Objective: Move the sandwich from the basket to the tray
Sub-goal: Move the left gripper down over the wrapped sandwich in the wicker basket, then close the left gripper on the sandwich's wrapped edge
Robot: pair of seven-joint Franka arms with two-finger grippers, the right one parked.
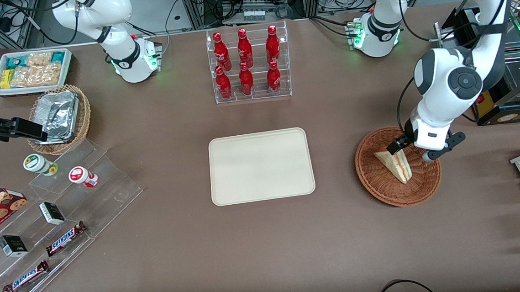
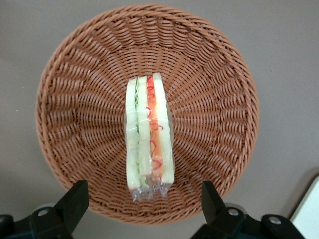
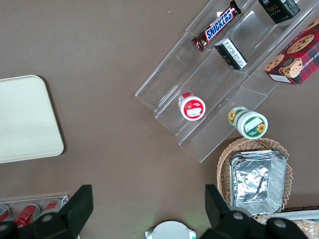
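1. The sandwich (image 1: 396, 166) lies at the middle of the basket (image 1: 376, 176), filling edge up.
2. The gripper (image 1: 412, 150) hangs well above the basket, its fingers (image 2: 75, 198) spread wide and holding nothing.
3. The tray (image 1: 261, 166) sits bare at the table's (image 1: 180, 243) middle.

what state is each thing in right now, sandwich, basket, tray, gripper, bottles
sandwich: wrapped, standing on edge in the basket, not gripped
basket: upright on the table, holding only the sandwich
tray: flat on the table, nothing on it
gripper: open, hovering above the sandwich, fingers apart on either side of it
bottles: six, upright and capped in the clear rack
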